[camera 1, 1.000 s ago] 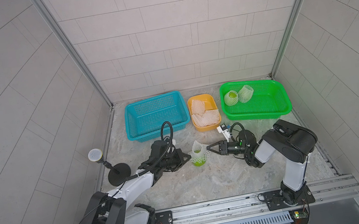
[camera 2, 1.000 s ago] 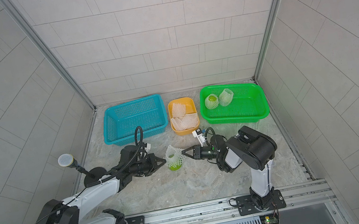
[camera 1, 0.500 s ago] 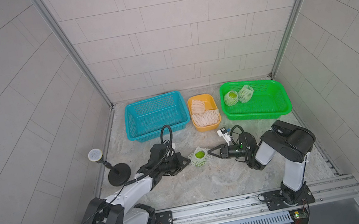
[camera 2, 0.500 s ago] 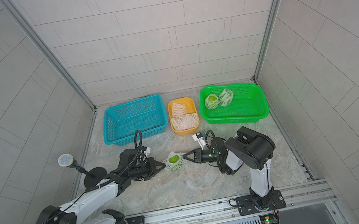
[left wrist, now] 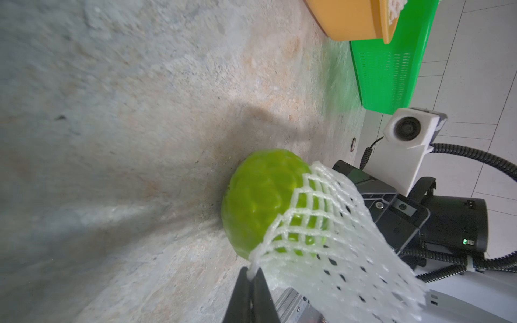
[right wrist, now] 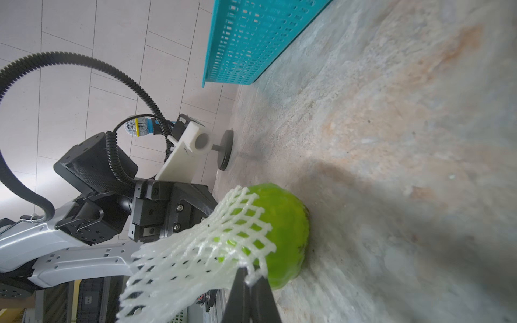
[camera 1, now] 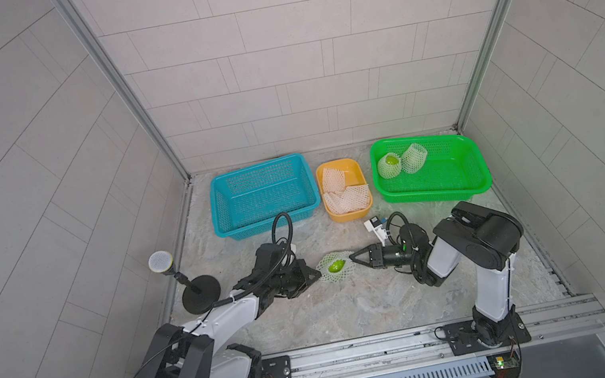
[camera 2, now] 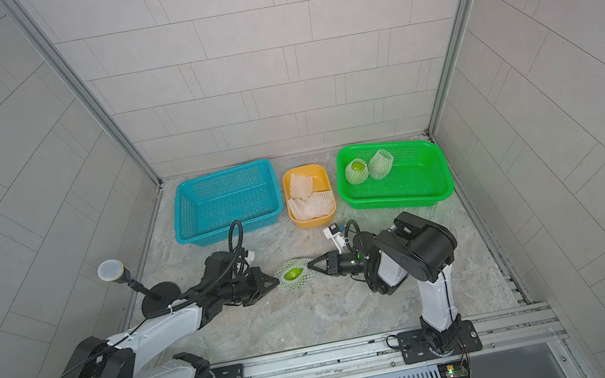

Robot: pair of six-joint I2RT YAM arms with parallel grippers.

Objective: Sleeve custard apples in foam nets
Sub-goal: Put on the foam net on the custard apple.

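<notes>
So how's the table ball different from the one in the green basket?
The table ball lies between the left claw and right claw, both shut on its net; no claw touches the basket ball. The table ball's net is pulled wide, leaving much bare; the basket ball's net hugs it. Both are green, in white nets.

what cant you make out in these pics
- Both top views: whether one foam net in the green basket holds fruit; its mesh hides the inside.
- Both top views: how many nets lie in the yellow tub; they overlap.
- Left wrist view: most of the left gripper; the frame edge cuts off its fingers.
</notes>
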